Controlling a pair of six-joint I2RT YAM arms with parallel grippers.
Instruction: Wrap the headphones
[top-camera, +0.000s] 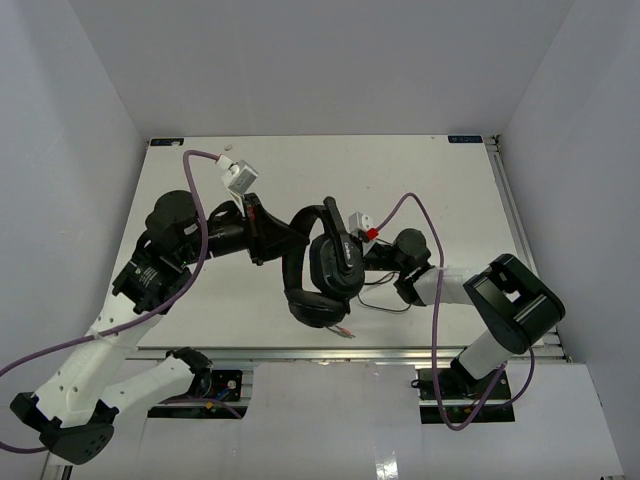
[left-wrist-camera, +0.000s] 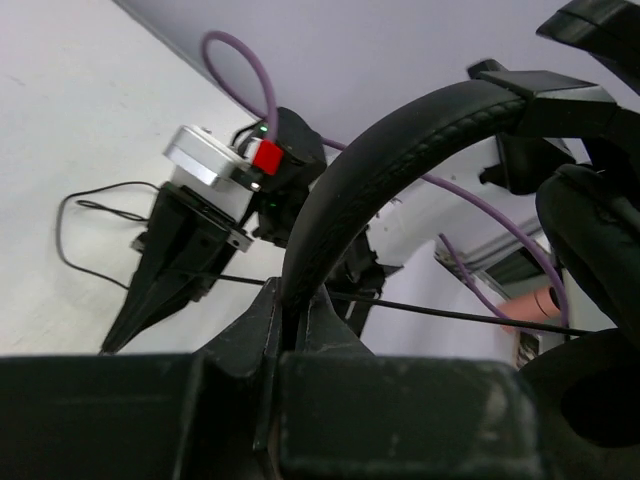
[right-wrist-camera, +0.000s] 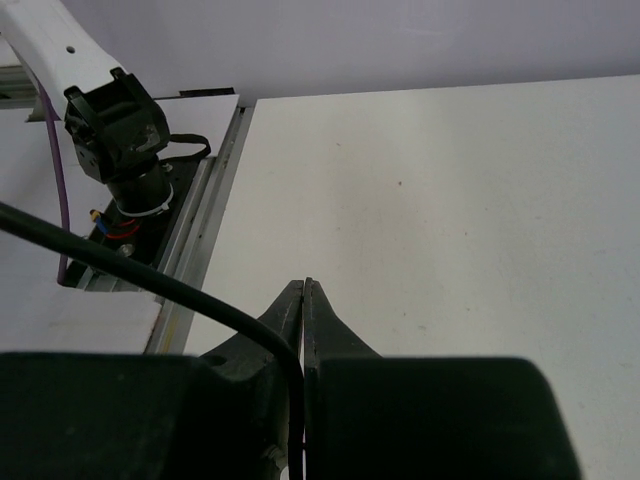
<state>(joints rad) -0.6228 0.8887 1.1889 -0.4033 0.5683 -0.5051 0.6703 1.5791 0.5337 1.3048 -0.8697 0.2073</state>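
Top view looks steeply down from behind the bases over the whole worktop (top-camera: 440, 180); only the right wrist view skims it.

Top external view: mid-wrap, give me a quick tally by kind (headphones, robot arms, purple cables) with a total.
Headphones: 1
Robot arms: 2 (left arm, right arm)
Purple cables: 2 (left cable, right cable)
Total: 5
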